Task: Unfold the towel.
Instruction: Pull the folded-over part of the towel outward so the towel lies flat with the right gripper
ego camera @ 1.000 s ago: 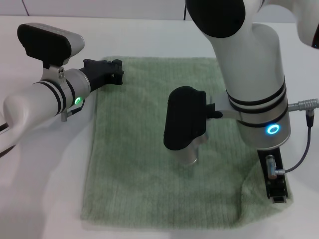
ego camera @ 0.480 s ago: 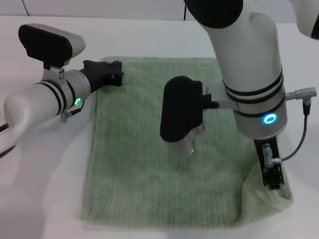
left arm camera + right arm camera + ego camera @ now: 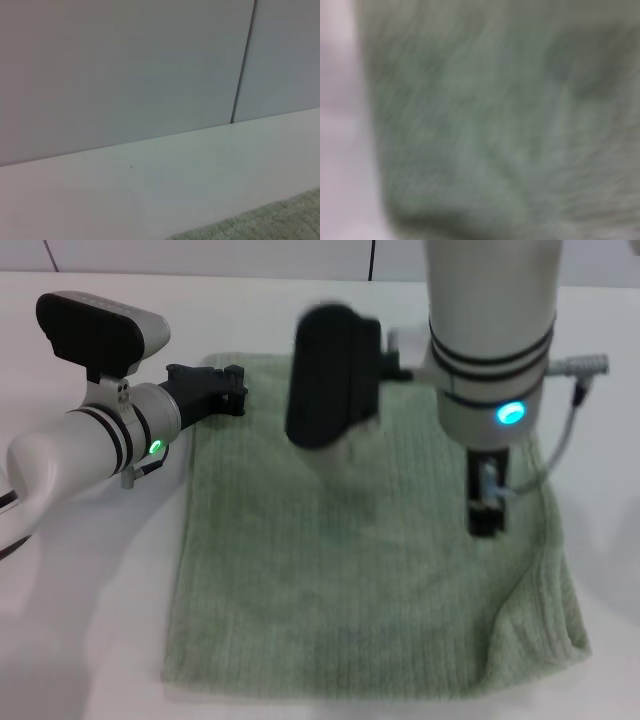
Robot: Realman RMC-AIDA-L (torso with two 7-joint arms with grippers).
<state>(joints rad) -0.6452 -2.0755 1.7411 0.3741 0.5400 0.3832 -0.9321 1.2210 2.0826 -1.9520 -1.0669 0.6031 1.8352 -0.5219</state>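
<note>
The pale green towel [image 3: 330, 580] lies spread on the white table, with a raised wrinkle at its near right corner [image 3: 545, 635]. My right gripper [image 3: 486, 522] hangs over the towel's right part, apart from that corner; the right wrist view is filled by blurred towel [image 3: 520, 125]. At the towel's far left corner rests my left gripper [image 3: 236, 388], its two black fingers closed together. A strip of towel edge [image 3: 285, 217] shows in the left wrist view.
The white table [image 3: 90, 600] extends on all sides of the towel. A grey panelled wall [image 3: 125, 70] stands behind the table's far edge. A cable [image 3: 560, 445] loops off the right wrist.
My right arm has lifted away from the towel's near right corner and moved toward the far side. That corner stays down with a wrinkle. The left arm has not moved.
</note>
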